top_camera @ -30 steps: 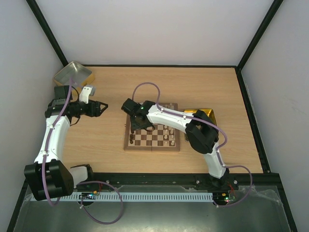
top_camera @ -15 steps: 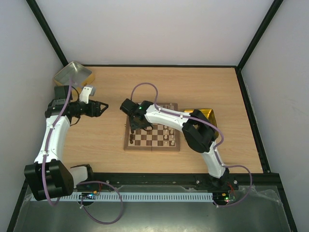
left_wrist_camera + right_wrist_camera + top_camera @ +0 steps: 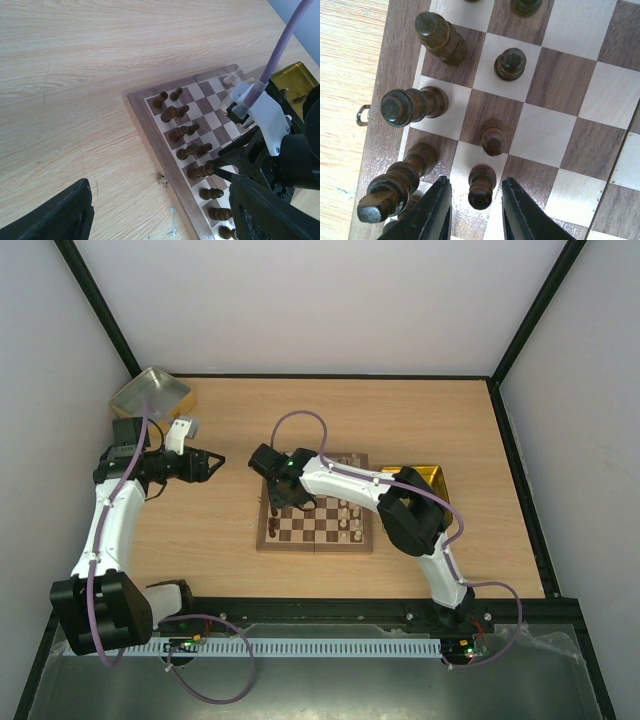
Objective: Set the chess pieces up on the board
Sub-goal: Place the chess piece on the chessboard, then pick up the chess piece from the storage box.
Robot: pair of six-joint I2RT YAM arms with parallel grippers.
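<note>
The board [image 3: 315, 546] lies mid-table with dark pieces [image 3: 272, 523] along its left side and pale pieces [image 3: 350, 517] on its right. My right gripper [image 3: 281, 502] hangs low over the left part of the board. In the right wrist view it [image 3: 475, 180] is open, and a dark pawn [image 3: 481, 187] stands on a light square between its fingers with a gap on each side. Other dark pieces [image 3: 402, 107] stand around it. My left gripper [image 3: 210, 463] is open and empty above bare table left of the board [image 3: 150, 131].
A gold tray [image 3: 428, 476] sits against the board's right side. A silver tin [image 3: 150, 392] stands at the far left corner. A metal latch [image 3: 163, 180] sticks out of the board's rim.
My right gripper has shifted slightly left over the board's left side. The left arm has not moved.
</note>
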